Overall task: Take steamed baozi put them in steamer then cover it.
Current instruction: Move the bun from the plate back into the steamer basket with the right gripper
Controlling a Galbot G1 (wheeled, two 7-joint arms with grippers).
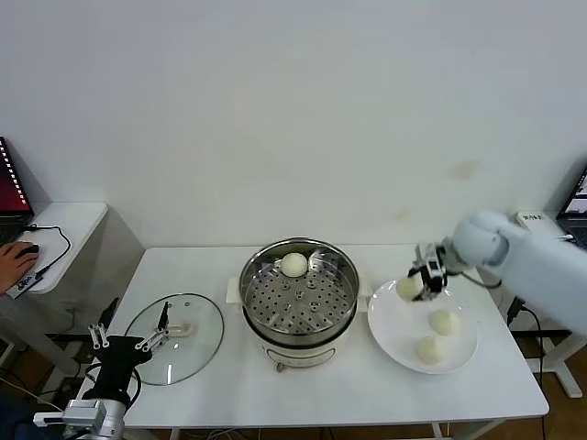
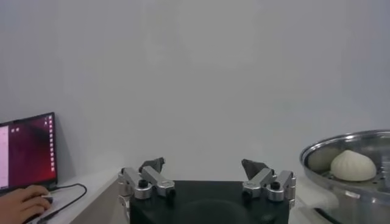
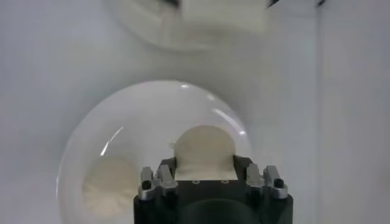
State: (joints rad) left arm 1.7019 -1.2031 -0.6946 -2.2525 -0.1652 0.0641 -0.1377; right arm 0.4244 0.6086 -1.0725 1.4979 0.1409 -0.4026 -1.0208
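The steamer (image 1: 298, 302) stands mid-table with one baozi (image 1: 293, 265) on its perforated tray; the pot also shows in the left wrist view (image 2: 347, 182). My right gripper (image 1: 424, 280) is shut on a second baozi (image 1: 409, 288) and holds it just above the left rim of the white plate (image 1: 390, 335). In the right wrist view the gripper (image 3: 205, 161) has this bun (image 3: 204, 143) between its fingers. Two more baozi (image 1: 445, 322) (image 1: 429, 348) lie on the plate. The glass cover (image 1: 174, 337) lies flat left of the steamer. My left gripper (image 1: 128, 344) is open and empty, held high beside the cover.
A side table at far left holds a laptop (image 2: 24, 152) and a person's hand on a mouse (image 1: 14, 261). The plate sits close to the steamer's right handle. Part of the table's front strip between cover and plate is bare.
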